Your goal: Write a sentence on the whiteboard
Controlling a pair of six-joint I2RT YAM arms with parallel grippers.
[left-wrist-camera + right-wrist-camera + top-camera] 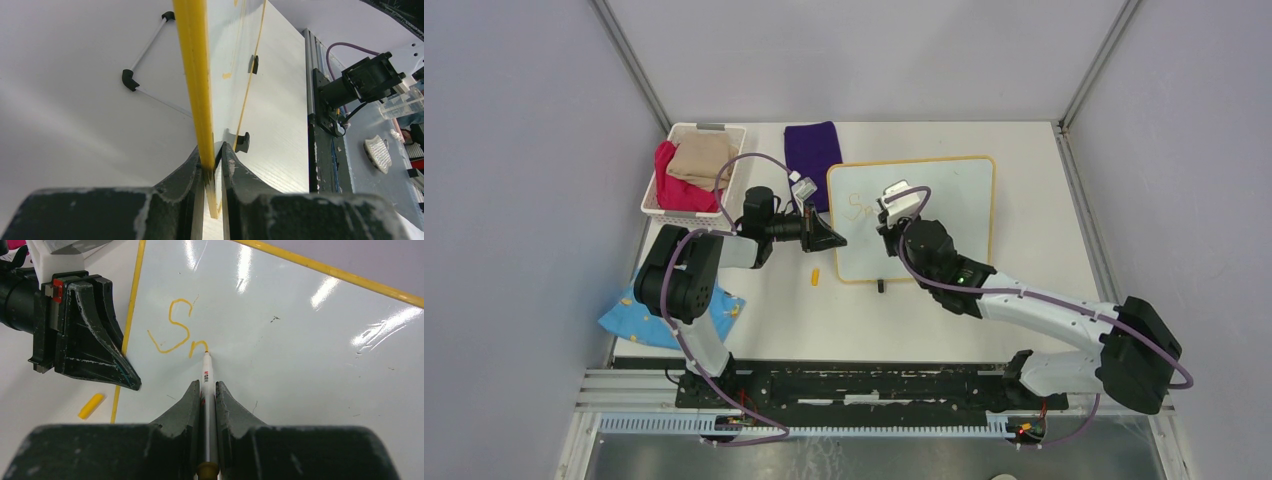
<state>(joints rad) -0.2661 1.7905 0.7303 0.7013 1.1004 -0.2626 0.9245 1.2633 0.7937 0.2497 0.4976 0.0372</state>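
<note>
Right wrist view: right gripper [205, 386] jaws clenched the marker [209, 415], tip touching the whiteboard [300, 370] at the right end of the sentence [179, 332]; left gripper [212, 156] jaws grasped the board's left edge.

Orange "Sn" [185, 330] on the whiteboard [300, 370]

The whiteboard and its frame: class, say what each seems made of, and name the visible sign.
The whiteboard surface looks like a glossy coated sheet, perhaps melamine or enamelled steel: lights reflect in sharp streaks. The frame looks like smooth yellow-orange plastic, evenly coloured with rounded corners, though painted metal is possible.
</note>
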